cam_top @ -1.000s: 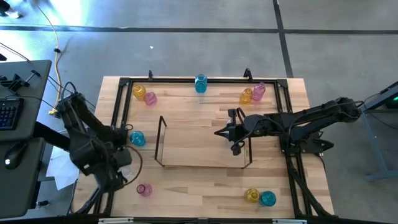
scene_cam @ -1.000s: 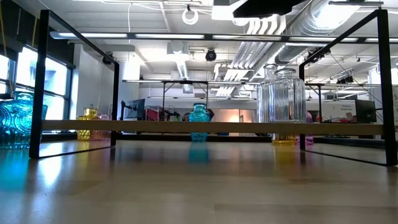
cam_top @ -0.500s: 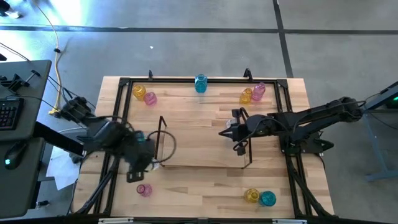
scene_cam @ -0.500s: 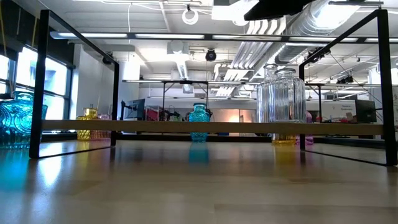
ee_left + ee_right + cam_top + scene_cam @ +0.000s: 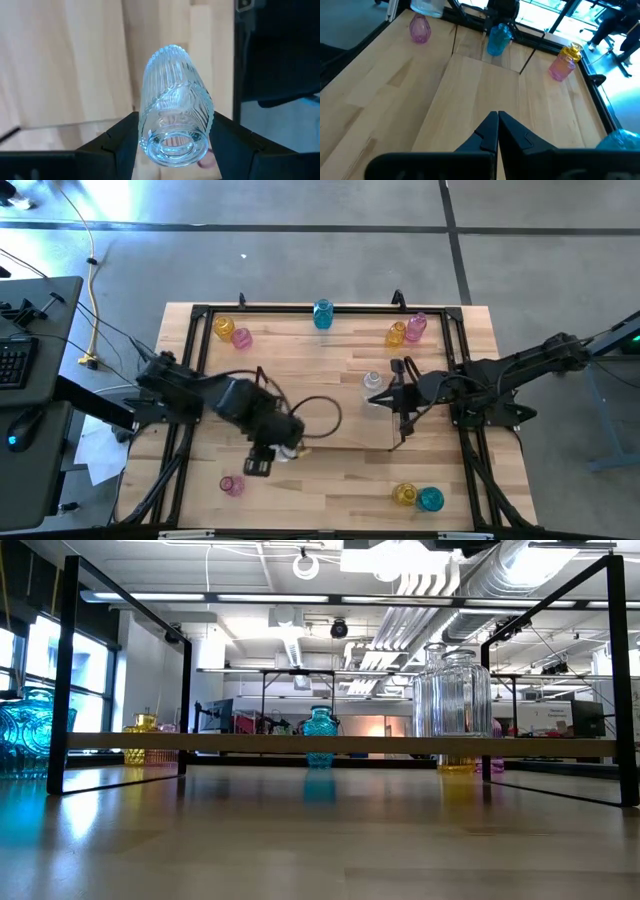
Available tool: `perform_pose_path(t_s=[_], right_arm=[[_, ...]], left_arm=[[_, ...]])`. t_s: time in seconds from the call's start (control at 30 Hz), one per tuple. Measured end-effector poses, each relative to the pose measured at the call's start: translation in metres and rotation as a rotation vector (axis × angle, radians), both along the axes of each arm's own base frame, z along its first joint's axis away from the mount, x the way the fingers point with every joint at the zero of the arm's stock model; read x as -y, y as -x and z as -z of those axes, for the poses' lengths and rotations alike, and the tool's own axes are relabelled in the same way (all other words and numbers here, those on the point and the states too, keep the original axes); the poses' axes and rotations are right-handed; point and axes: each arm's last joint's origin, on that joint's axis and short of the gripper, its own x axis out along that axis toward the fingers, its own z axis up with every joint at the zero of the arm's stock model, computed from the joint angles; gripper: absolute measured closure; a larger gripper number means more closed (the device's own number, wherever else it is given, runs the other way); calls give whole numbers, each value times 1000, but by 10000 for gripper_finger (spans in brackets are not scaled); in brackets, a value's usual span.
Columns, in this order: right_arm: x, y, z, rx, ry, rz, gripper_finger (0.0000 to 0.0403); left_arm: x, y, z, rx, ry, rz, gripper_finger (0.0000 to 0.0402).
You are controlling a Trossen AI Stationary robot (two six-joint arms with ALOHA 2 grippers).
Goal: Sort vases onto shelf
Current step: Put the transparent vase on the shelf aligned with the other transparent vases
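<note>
Left wrist view: a ribbed clear vase (image 5: pixel 175 105) is gripped between the fingers of the left hand (image 5: pixel 175 135), mouth toward the camera. From above, that hand (image 5: pixel 272 442) is seen over the shelf (image 5: pixel 325 430), so the carrying step is judged under way; next the vase must be set upright there and released. The right hand (image 5: pixel 498 131) is closed, empty, beside a clear vase (image 5: pixel 373 385).

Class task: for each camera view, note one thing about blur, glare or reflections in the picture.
High view: the left arm is smeared by motion. Low view: the tabletop mirrors the teal vase. Left wrist view: the ribbed clear vase is sharp. Right wrist view: bright glare behind the pink vase.
</note>
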Motion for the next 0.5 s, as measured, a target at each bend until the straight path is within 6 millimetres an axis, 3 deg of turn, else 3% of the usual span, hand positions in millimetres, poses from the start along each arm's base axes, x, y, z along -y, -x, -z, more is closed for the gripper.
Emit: perform_pose_path(t_s=[0.23,0.5], right_arm=[[-5,17,-8,22,-2,26,403],[-4,26,-11,30,11,41,403]], left_arm=[[-29,-25,8,6,-19,-17,206],[-52,-57,32,13,-39,0,206]])
